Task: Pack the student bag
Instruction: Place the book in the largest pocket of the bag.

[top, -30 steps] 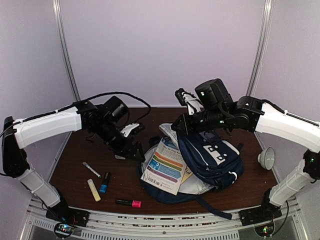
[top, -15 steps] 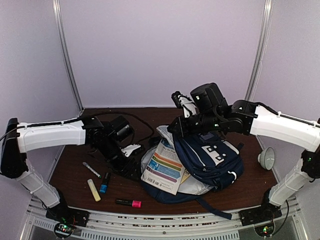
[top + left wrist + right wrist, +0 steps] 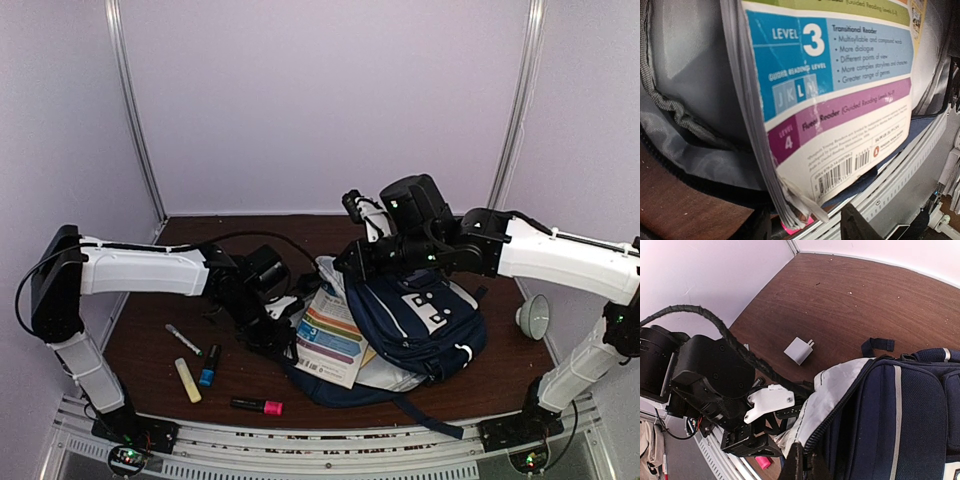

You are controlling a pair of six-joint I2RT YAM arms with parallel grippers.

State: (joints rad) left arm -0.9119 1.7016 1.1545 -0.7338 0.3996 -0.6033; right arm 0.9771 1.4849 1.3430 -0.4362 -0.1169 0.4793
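Jaws: one student bag (image 3: 425, 320), one empty

Pink marker (image 3: 258, 406), yellow marker (image 3: 187, 380), pen (image 3: 183, 339) on L; white bowl (image 3: 535, 316) on R.

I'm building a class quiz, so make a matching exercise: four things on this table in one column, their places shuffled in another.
1. thin paperback book
2. pink highlighter pen
3. pale funnel-shaped bowl
4. yellow highlighter pen

A. right of the navy blue fabric backpack
B. brown table, near edge, before the backpack
C. sticking out of the backpack
D. beside the blue marker pen

Pairs: 1-C, 2-B, 3-A, 4-D
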